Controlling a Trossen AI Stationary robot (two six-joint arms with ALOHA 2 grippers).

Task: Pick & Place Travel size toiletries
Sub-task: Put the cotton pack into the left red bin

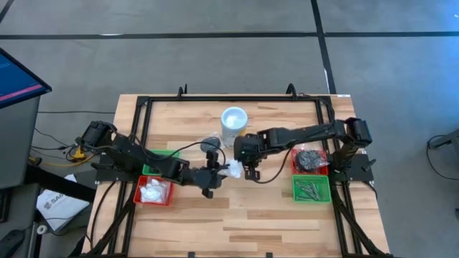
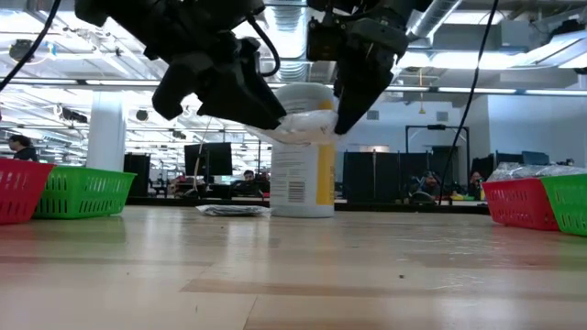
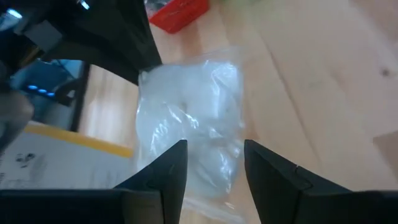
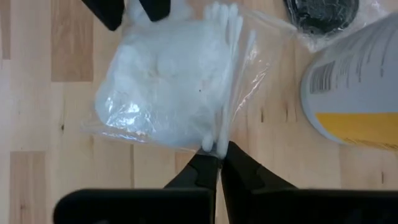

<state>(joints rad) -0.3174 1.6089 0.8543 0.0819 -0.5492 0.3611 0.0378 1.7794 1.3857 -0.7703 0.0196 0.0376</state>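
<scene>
A clear plastic packet of white cotton pads and swabs hangs in the air between my two grippers, near the table's middle. In the low view the packet is well above the wood. My left gripper comes from the left and is part open at one end. My right gripper comes from the right and is shut on the opposite edge. A black round pot in a clear bag lies on the table beside the white canister. My left gripper has its two fingers part open at the packet's puffy end, not yet pinching it. It comes roughly level from the table's left. The packet is lifted clear. My right gripper pinches the packet's thin edge, where the swab tips lie, between nearly closed fingertips. It reaches down from the table's right side. The packet stretches away from the fingers toward the other gripper, clear of the table.
The left red tray holds white packets; a green tray sits behind it under the left arm. On the right, a red tray holds dark items and a green tray holds thin silvery tubes. A black frame borders the table.
</scene>
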